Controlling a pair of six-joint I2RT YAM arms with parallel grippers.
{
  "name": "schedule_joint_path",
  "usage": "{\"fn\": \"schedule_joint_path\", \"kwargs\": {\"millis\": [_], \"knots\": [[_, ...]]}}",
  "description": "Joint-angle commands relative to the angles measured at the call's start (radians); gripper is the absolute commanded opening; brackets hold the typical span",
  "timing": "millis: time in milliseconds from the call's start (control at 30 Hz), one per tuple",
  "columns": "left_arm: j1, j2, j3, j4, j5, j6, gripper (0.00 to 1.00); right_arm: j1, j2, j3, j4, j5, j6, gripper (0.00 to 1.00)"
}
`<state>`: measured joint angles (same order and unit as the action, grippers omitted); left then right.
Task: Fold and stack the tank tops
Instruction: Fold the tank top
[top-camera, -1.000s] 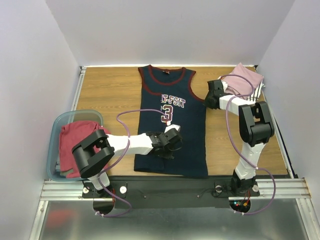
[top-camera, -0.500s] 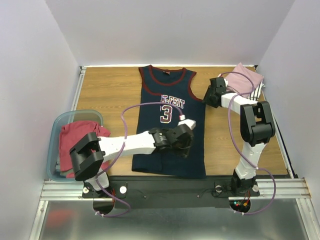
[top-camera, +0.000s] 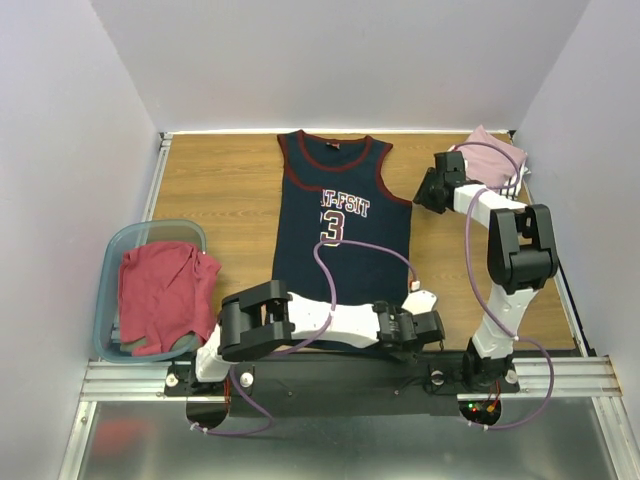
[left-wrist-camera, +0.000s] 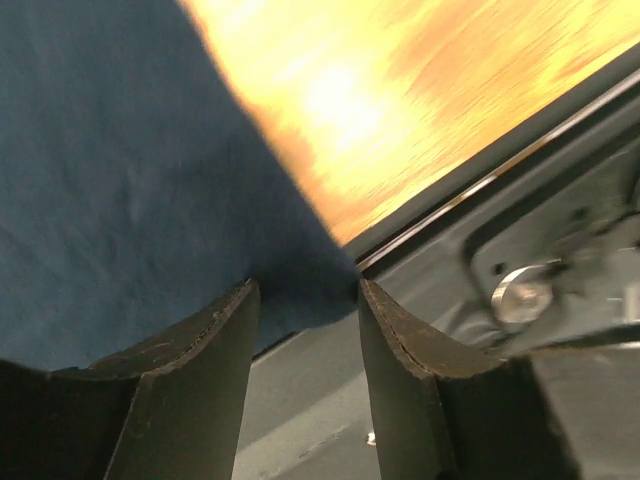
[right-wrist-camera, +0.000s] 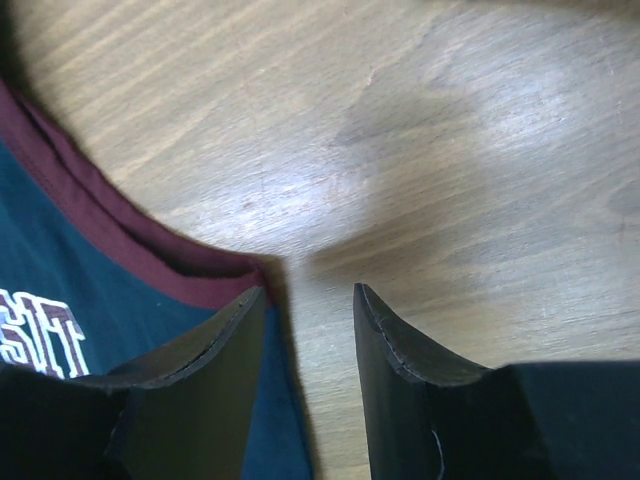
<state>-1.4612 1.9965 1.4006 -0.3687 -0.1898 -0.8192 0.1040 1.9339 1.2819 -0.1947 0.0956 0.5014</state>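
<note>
1. A wooden table (top-camera: 220, 190) stands inside pale walls, with a black rail (top-camera: 330, 375) along its near edge.
2. The left gripper (left-wrist-camera: 305, 290) has its jaws apart and empty. In the gap lies the near right corner of the navy jersey (top-camera: 340, 240), at the table's near edge.
3. The right gripper (right-wrist-camera: 308, 290) also has its jaws parted and holds nothing. It sits over bare wood beside the jersey's maroon-trimmed armhole.
4. The jersey lies mid-table with its left side folded in over the print, neck towards the far wall.
5. A folded pink top (top-camera: 490, 160) sits at the far right corner.
6. Red tops (top-camera: 165, 290) are heaped in a teal tub (top-camera: 150, 232) at the left.
</note>
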Motion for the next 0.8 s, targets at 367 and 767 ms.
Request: {"fn": "schedule_joint_path", "kwargs": {"millis": [367,767], "knots": [[-0.050,0.051,0.184,-0.151,-0.122,-0.077,0.53,-0.021,-0.079,0.040,0.009,-0.054,0.005,0.47],[-0.073,0.085,0.228,-0.179,-0.115,-0.072,0.44,-0.033,-0.078,0.034,0.009,-0.068,0.008,0.47]]}}
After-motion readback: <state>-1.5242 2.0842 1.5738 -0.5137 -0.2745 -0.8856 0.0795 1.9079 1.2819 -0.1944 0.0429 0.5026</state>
